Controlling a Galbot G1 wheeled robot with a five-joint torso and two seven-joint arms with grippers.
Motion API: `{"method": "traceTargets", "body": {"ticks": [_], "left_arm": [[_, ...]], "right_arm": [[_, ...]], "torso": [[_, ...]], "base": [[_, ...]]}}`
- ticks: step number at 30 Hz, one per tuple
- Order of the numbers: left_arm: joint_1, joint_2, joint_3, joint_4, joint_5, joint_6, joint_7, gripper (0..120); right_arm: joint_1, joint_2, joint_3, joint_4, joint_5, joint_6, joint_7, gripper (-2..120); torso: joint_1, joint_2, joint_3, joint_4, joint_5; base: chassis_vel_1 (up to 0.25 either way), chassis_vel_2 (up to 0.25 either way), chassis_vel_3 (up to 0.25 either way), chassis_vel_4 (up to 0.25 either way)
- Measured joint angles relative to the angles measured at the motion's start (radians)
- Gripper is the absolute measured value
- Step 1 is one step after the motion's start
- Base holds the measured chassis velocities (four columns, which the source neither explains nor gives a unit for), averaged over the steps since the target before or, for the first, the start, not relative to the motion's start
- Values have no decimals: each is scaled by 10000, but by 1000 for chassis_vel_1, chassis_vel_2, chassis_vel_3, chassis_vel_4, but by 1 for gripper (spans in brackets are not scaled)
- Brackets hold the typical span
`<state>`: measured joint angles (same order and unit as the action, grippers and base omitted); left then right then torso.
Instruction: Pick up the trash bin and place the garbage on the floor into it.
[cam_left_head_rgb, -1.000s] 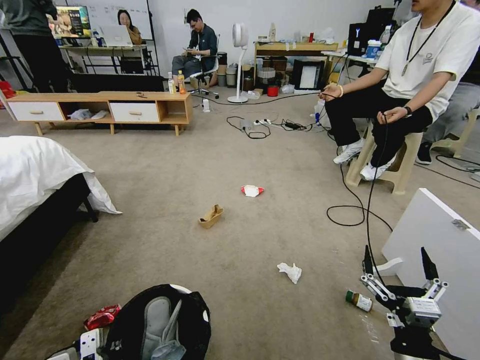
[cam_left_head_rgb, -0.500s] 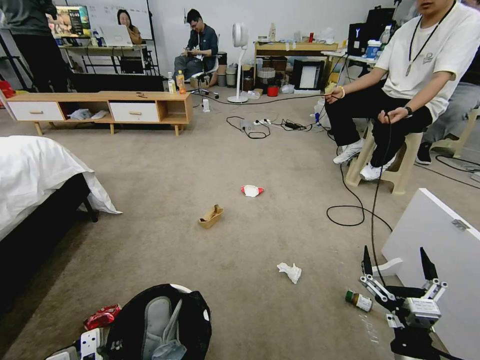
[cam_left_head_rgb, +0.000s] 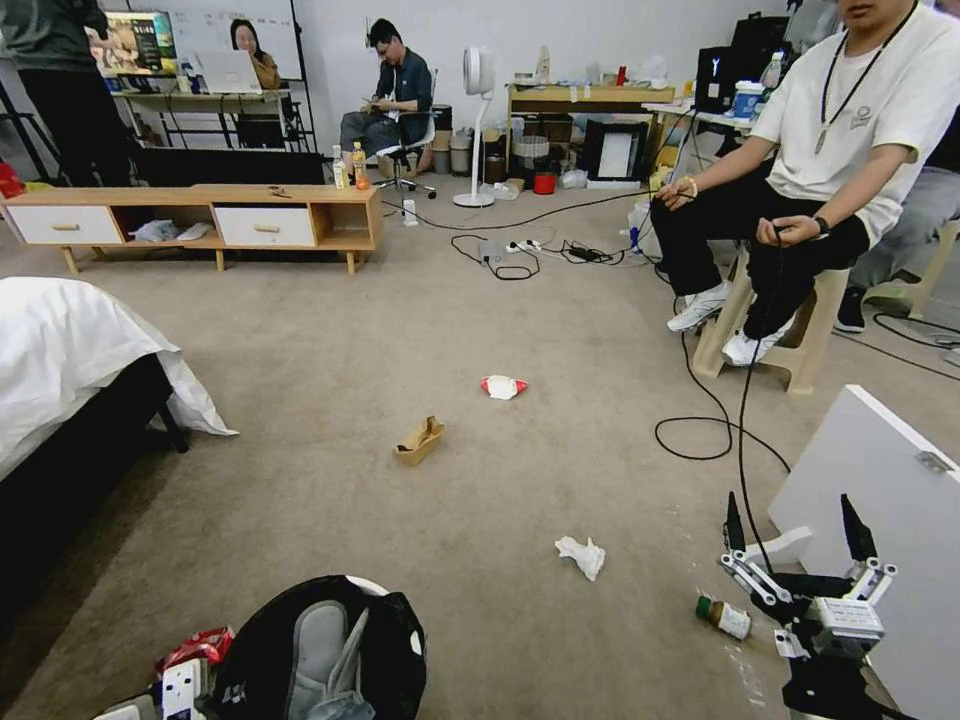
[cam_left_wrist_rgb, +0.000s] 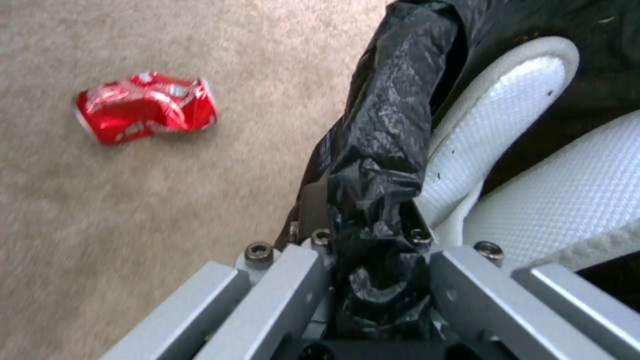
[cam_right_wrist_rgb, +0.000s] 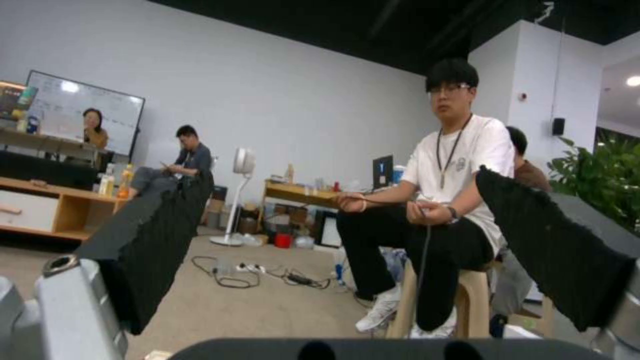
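Trash bin (cam_left_head_rgb: 320, 650) low at robot's left, rim clamped in left gripper (cam_left_wrist_rgb: 373, 260) fingers. Right gripper (cam_left_head_rgb: 795, 565) fingers spread wide, empty; small bottle (cam_left_head_rgb: 723, 616) lies just beside, long axis crosswise; right arm nearer.

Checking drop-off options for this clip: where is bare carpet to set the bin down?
Free: the carpet between the bed, tan cardboard and trash bin; also between the white tissue and red-and-white packet. Crowded: by the open right gripper, with bottle, black cable and white panel.
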<state>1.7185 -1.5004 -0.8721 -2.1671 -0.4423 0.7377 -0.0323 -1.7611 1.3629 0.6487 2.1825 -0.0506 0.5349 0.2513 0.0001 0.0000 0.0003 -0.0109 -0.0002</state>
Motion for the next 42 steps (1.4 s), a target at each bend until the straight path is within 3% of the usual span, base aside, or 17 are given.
{"method": "traceTargets", "body": {"ticks": [16,42], "left_arm": [[46,-36,4,-28,51,-16,10,2],[90,-101,83,107,387,-85,160,2]], "right_arm": [[22,7,98,-84,-140,288,-112,100],[104,-45,152,-194,-81,369,-153,100]], "torso": [[1,0,1,0,1],[0,0,-2,1,4]], "base": [[-93,99,105,-104],[0,0,0,0]]}}
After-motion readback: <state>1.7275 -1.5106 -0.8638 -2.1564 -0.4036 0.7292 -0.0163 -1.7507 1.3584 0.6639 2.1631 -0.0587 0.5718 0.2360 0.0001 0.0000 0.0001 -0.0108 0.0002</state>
